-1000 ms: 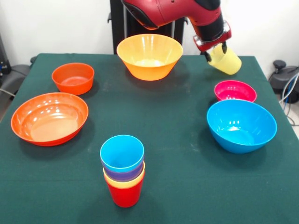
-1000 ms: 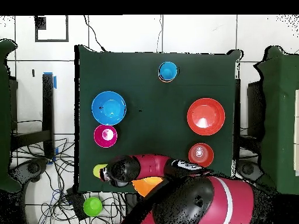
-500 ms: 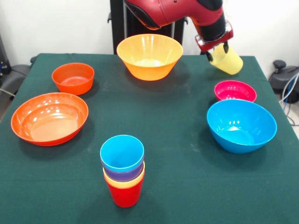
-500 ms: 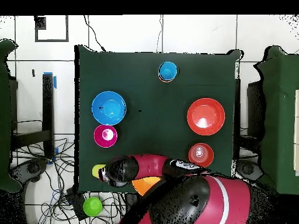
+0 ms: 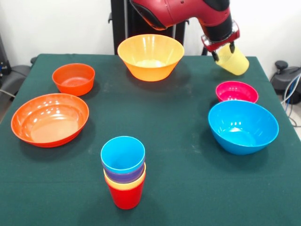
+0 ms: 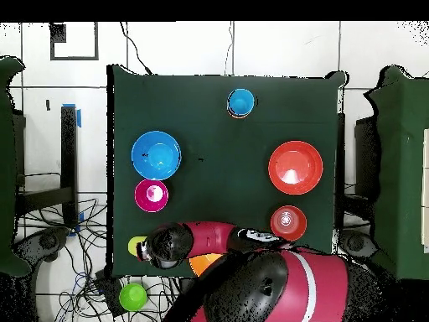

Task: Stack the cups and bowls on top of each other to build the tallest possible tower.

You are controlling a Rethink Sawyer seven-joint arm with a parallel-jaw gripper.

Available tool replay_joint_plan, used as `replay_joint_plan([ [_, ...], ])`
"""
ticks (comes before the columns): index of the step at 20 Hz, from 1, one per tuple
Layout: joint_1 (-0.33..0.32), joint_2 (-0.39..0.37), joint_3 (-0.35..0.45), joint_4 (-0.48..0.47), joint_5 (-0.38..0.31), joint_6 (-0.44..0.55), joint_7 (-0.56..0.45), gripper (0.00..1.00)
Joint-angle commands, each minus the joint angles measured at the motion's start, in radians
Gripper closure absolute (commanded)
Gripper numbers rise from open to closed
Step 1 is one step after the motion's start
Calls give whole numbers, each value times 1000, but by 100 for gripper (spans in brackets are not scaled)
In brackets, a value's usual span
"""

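Now the fingers (image 5: 224, 50) carry the pale yellow cup (image 5: 233, 60), held at the same height as a second ago. It can go next to the cup stack (image 5: 124, 172).

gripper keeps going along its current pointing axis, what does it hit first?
The gripper points down and tilted toward the table's corner, holding the pale yellow cup. That cup would likely meet the bare green table first, behind the magenta bowl; depth is unclear.

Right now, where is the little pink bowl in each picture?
Front view: the small pink bowl sits at the right, just behind the big blue bowl.
Overhead view: the small pink bowl sits at the left, just below the big blue bowl.
Shared landmark: the big blue bowl beside it.
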Motion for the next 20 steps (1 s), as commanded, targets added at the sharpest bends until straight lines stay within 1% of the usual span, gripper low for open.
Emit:
replay_joint_plan([
  [1,44,5,46,-58,79,-79,205,0],
  [5,61,-2,40,-73,96,-67,200,0],
  [10,61,-13,34,-53,98,-76,188,0],
  [17,37,-14,27,-48,72,-63,151,0],
  [20,33,-14,10,-54,46,-63,129,0],
])
